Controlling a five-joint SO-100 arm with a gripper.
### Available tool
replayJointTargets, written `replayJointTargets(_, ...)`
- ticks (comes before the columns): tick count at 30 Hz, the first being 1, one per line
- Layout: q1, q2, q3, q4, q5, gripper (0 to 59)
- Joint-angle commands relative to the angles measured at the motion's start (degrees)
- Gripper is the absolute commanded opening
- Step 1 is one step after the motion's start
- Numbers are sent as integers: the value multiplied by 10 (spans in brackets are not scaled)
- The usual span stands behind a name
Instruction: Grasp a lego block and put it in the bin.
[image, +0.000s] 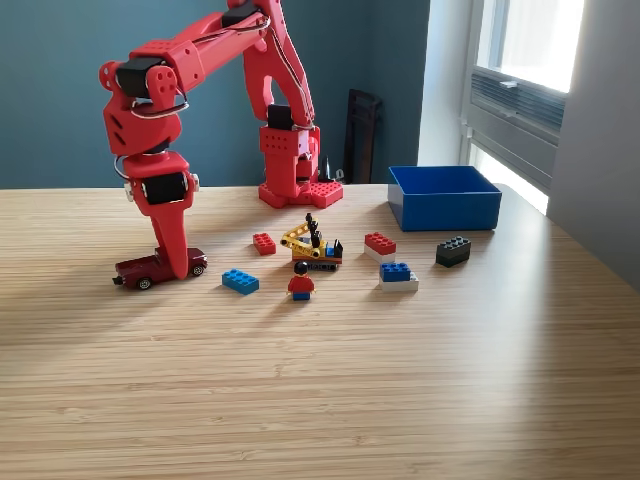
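Lego block closest to the pincer (172, 262) looks like the flat blue brick (240, 281), sitting on the tabletop (320, 400) just off toward the exterior view's right and a bit nearer the camera. Its long axis runs roughly left to right in that view, slightly angled. The pincer itself is down at the tabletop right on top of a dark red toy car (158, 268); it seems to be touching or straddling the car, but I honestly can't tell whether the jaws are parted or clamped on it from this angle.

The bin (445, 197) is way over on the exterior view's right, well apart from the pincer, with all the loose bricks lying in between. My guess is the coming move is closing on the toy car right under the pincer, then lifting it off the table in place.

Counting what's out there: one bin, one toy car, one small red brick (264, 243), one blue brick, one red-on-white brick stack (380, 245), one blue-on-white stack (398, 275), one black brick (453, 250), one minifigure (301, 282) in a red top, and one little yellow and black vehicle build (314, 246) in the middle. One arm only, red, base (298, 180) at the back of the tabletop
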Motion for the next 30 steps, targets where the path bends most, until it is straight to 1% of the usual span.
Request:
replayJointTargets(1, -11, 4, -39, 0, 18, 204)
replayJointTargets(3, -12, 4, -39, 0, 22, 144)
replayJointTargets(5, -15, 4, -39, 0, 37, 67)
replayJointTargets(7, -19, 4, -41, 0, 50, 14)
replayJointTargets(8, -22, 4, -44, 0, 59, 0)
replayJointTargets(14, -32, 4, -62, 8, 102, 0)
replayJointTargets(20, -39, 11, -104, 75, 141, 0)
replayJointTargets(27, -68, 15, -102, 150, 204, 0)
replayJointTargets(28, -74, 17, -103, 163, 214, 0)
replayJointTargets(30, -82, 23, -133, 206, 243, 0)
